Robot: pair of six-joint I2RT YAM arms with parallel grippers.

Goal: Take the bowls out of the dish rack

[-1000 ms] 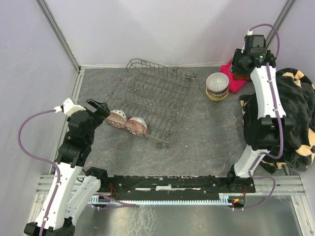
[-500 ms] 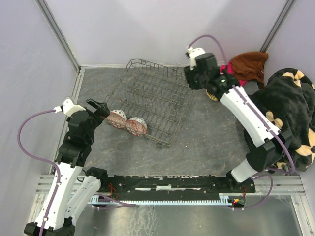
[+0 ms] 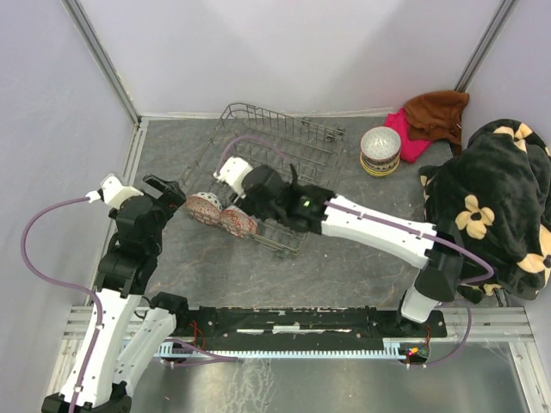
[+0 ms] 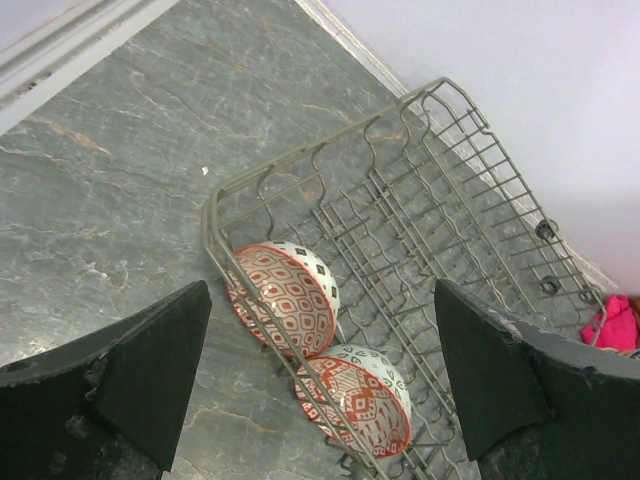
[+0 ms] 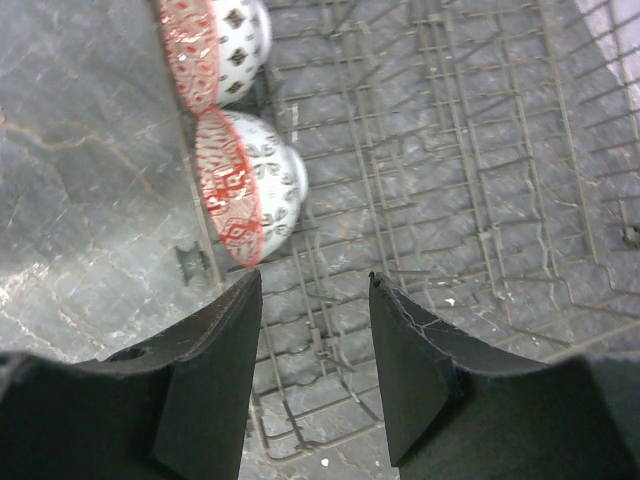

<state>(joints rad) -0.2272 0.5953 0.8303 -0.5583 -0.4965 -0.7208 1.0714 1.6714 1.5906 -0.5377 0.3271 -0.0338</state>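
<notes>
From above, the right gripper (image 3: pixel 263 202), a second ago over the stacked bowls (image 3: pixel 380 148) at 2 o'clock, now hangs over the dish rack (image 3: pixel 284 142) beside the two red-patterned bowls (image 3: pixel 238 221) at its 8 o'clock edge. The left wrist view shows the left gripper (image 4: pixel 318 300) spread wide and empty. The right wrist view shows jaws parted and empty, with the nearer bowl at 11 o'clock, so the next pick looks imminent.

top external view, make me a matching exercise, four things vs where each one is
1. stack of bowls
2. two red-patterned bowls
3. brown cloth
4. flowered blanket

a. heaped along the right side
b. on edge inside the dish rack
c. far right corner
d. just right of the rack, upright

Pairs: 1-d, 2-b, 3-c, 4-a
</notes>
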